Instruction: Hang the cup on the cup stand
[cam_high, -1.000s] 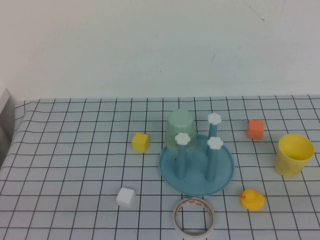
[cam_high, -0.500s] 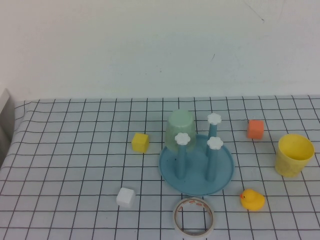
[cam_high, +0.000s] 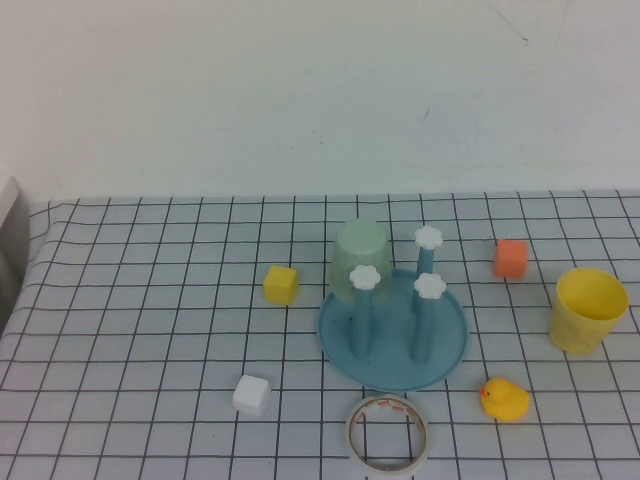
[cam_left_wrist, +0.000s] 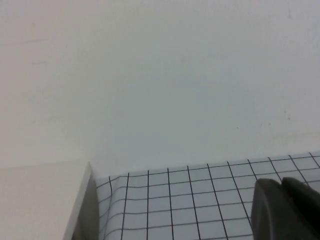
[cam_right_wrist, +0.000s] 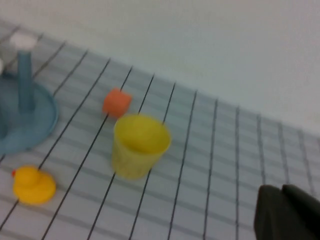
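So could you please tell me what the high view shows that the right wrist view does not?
Only the high view shows the mint cup, yellow cube, white cube and tape roll. Only the right wrist view shows the right hand; the left hand appears only in its own view. Both show the cup, stand, duck and orange cube.

cup (cam_high: 589, 309) open above; orange cube (cam_high: 511, 258), duck (cam_high: 505, 399) near it.
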